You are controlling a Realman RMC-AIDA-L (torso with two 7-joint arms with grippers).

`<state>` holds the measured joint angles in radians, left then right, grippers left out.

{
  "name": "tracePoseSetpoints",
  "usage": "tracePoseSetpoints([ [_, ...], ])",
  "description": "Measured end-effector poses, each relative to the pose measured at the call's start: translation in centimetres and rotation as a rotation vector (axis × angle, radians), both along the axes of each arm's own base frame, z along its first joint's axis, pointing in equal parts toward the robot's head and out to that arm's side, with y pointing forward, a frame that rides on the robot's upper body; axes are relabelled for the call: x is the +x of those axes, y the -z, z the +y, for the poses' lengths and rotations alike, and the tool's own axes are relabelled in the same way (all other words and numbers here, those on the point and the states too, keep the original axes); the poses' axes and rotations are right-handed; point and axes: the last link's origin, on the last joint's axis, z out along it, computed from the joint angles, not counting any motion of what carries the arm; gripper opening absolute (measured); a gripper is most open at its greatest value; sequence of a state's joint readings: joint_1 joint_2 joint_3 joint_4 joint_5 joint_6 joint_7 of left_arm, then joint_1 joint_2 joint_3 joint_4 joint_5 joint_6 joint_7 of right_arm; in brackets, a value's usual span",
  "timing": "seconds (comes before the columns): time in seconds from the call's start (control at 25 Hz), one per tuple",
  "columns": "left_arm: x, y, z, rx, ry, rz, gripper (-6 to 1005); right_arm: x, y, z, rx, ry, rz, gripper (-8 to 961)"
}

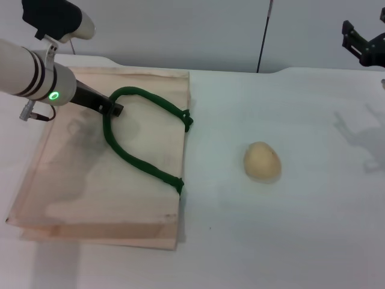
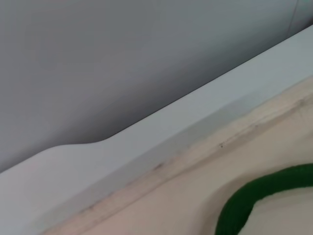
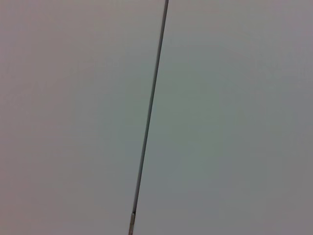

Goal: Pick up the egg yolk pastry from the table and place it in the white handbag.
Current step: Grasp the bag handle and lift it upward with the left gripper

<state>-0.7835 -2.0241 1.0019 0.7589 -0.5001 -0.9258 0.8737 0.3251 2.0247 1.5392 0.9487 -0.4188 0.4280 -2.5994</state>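
Two arms appear in the head view. Left gripper (image 1: 114, 109): its dark tip rests at the upper bend of the green handle (image 1: 129, 158) of the white handbag (image 1: 78, 186), reached from the robot's left over the bag's far-left part. The tip touches the rope, but whether the jaws are parted or closed on it cannot be told. Right gripper (image 1: 361, 45): raised at the far right edge, above the table (image 1: 301, 229) and well apart from every object; its dark fingers show only in part, and they are open.

White handbag: lies flat on the robot's left half of the table, a pale cream-pink rectangle whose long side runs away from the robot. Its handle forms a loop on top of the fabric, both ends fixed at the bag's right edge, the curve bulging toward the left gripper. A shadow of the arm falls on the fabric.

Egg yolk pastry (image 1: 262, 161): rests on the bare table to the right of the bag, well apart from its right edge and from both grippers, roughly level with the lower handle end.

Left wrist view: shows the bag's far edge (image 2: 205, 156) against the table rim (image 2: 146, 142), with a curved length of green handle (image 2: 254, 196) at one corner; no fingers are visible. Right wrist view: shows only a plain grey wall (image 3: 225, 117) crossed by a thin dark seam (image 3: 149, 117).
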Motion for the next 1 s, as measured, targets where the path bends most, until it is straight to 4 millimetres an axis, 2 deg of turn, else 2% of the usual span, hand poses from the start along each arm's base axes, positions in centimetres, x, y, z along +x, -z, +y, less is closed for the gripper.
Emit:
tracePoseSetpoints([
  [0.24, -0.1, 0.2, 0.0, 0.002, -0.004, -0.001, 404, 0.0, 0.0, 0.0, -0.001, -0.001, -0.001, 772],
  [0.56, -0.1, 0.0, 0.1, 0.019, -0.006, -0.009, 305, 0.0, 0.1, -0.1, -0.003, -0.001, -0.002, 772],
  [0.8, 0.5, -0.4, 0.4, 0.028, 0.01, -0.006, 131, 0.1, 0.1, -0.1, -0.003, 0.006, -0.003, 772],
  [1.0, 1.2, -1.2, 0.5, 0.049, 0.041, -0.006, 130, 0.2, 0.1, -0.1, -0.003, 0.009, -0.005, 772],
])
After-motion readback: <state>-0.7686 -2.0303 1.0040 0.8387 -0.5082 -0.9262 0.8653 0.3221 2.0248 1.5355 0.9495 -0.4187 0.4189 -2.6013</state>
